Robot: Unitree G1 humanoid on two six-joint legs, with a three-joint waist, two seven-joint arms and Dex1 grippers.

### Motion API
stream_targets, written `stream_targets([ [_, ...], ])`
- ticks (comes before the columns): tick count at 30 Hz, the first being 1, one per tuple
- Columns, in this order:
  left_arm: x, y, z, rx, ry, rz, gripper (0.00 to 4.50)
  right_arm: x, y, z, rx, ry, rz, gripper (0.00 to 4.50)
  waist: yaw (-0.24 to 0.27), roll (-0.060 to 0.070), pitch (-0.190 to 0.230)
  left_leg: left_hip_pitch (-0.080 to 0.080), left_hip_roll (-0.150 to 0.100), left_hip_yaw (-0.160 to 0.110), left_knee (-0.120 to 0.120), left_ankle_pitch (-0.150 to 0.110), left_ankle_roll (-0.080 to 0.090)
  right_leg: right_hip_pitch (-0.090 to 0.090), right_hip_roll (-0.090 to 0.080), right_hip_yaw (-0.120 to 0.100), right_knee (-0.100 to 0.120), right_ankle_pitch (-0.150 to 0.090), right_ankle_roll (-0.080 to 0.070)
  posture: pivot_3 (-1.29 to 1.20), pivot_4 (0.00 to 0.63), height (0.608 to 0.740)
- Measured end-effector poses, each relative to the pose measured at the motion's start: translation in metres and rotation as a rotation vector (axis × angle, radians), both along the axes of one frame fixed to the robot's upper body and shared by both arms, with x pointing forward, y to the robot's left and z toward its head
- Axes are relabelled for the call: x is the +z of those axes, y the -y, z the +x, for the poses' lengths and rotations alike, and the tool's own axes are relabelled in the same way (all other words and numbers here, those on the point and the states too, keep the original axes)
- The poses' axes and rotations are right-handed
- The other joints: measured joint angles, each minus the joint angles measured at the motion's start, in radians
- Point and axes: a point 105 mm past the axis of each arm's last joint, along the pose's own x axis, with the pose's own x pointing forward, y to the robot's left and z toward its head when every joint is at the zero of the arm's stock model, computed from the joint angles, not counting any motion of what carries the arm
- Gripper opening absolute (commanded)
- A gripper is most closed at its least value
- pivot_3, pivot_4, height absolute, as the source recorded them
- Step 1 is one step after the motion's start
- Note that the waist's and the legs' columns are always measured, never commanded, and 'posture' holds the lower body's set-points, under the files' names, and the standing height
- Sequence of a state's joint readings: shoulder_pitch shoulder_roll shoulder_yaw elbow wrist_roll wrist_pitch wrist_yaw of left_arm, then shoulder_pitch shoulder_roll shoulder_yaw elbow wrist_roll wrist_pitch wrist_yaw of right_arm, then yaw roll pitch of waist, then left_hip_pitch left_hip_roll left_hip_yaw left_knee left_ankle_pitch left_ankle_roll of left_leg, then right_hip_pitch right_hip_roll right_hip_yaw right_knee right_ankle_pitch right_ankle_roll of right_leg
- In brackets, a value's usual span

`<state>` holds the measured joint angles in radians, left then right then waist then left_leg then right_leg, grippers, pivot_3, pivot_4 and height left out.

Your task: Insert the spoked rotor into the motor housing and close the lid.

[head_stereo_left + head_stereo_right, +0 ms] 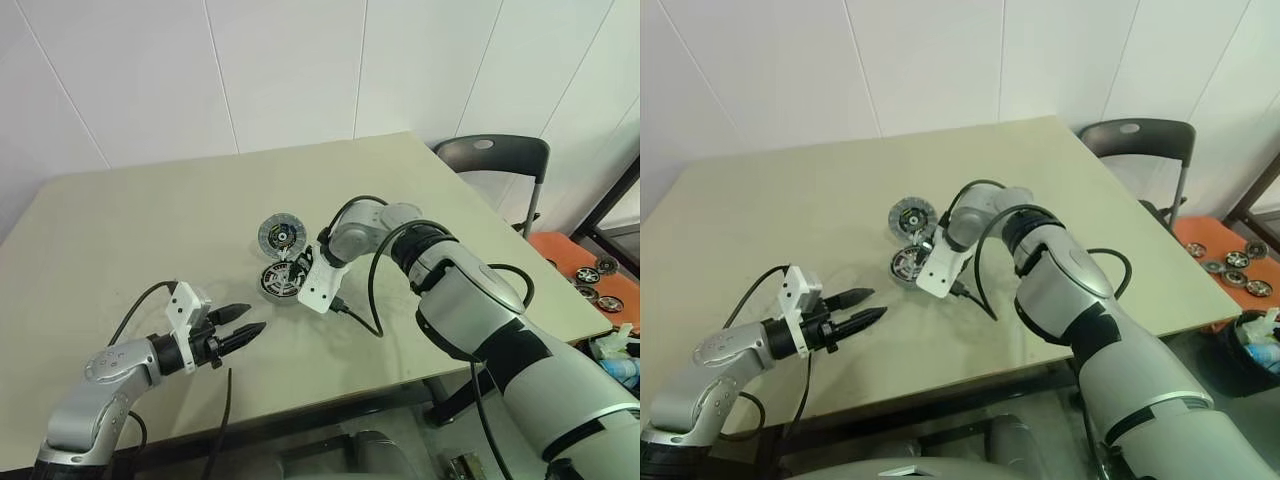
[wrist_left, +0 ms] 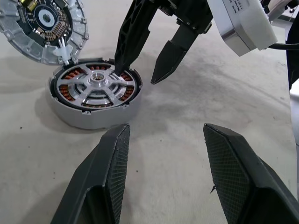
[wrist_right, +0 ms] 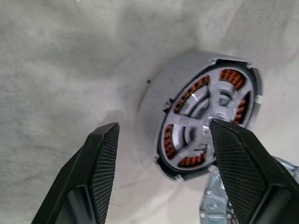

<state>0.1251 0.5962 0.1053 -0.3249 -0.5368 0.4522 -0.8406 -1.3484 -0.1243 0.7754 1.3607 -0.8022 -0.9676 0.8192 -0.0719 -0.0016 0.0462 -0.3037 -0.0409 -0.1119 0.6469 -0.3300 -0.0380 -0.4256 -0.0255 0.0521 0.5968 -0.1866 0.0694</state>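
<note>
Left wrist view: pale silvery spoked rotor (image 2: pixel 96 85) seated in round silvery motor housing (image 2: pixel 88 114); right gripper (image 2: pixel 140 74) released above; left gripper (image 2: pixel 163 140) released.

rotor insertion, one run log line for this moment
spoked rotor: seated in motor housing | lid: leaning on housing, not closed | right tool: open above rotor | left tool: open, empty

Near the middle of the beige tabletop (image 1: pixel 840 200): motor housing (image 1: pixel 906 264), silvery, open side up, with the lid (image 1: pixel 913 217) just behind it toward the far edge. Right gripper (image 1: pixel 921 248) angled steeply down over the housing, fingers partly visible beside its white wrist block. Near the front left corner: left gripper (image 1: pixel 862 308), fingers apart, empty, pointing toward the housing, well apart from it.
</note>
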Motion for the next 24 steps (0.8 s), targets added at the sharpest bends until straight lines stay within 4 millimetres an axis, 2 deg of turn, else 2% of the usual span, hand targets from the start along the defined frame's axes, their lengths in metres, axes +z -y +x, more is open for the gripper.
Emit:
stream_targets([
  [12, -0.004, 0.0, -0.003, 0.018, -0.014, -0.009, 2.68, -0.006, 0.003, 0.0, -0.015, -0.008, -0.011, 3.22, 0.0, 0.0, 0.0, 0.0, 0.0, 0.0, 0.0, 0.0, 0.0, 0.0, 0.0, 0.0, 0.0, 0.0, 0.0, 0.0, 0.0, 0.74],
  [24, -0.003, 0.001, -0.006, 0.022, -0.013, -0.016, 2.68, -0.007, 0.006, 0.01, -0.101, 0.017, -0.001, 3.22, 0.0, 0.0, 0.0, 0.0, 0.0, 0.0, 0.0, 0.0, 0.0, 0.0, 0.0, 0.0, 0.0, 0.0, 0.0, 0.0, 0.0, 0.74],
])
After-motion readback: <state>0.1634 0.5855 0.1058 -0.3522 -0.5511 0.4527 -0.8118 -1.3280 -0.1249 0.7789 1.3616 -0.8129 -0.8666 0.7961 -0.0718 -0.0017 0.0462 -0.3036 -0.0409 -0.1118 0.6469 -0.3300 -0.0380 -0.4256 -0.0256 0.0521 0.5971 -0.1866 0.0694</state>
